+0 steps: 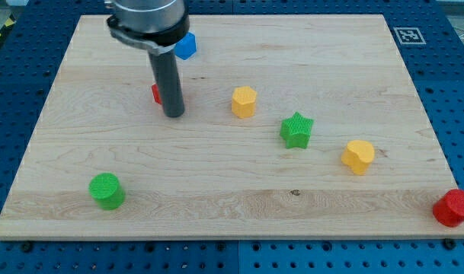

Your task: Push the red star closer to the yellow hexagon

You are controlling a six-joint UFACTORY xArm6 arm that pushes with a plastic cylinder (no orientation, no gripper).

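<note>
The red star (pixel 155 93) lies at the upper left of the wooden board (pixel 232 190), mostly hidden behind my rod; only a small red sliver shows at the rod's left side. My tip (pixel 174 114) rests on the board right in front of and touching or almost touching the star. The yellow hexagon (pixel 244 101) sits to the right of my tip, about a hand's width away along the view's right.
A blue block (pixel 186 46) sits at the top behind the rod. A green star (pixel 296 130) and a yellow block (pixel 358 156) lie right of the hexagon. A green cylinder (pixel 107 190) stands bottom left. A red cylinder (pixel 453 208) sits on the board's bottom right corner.
</note>
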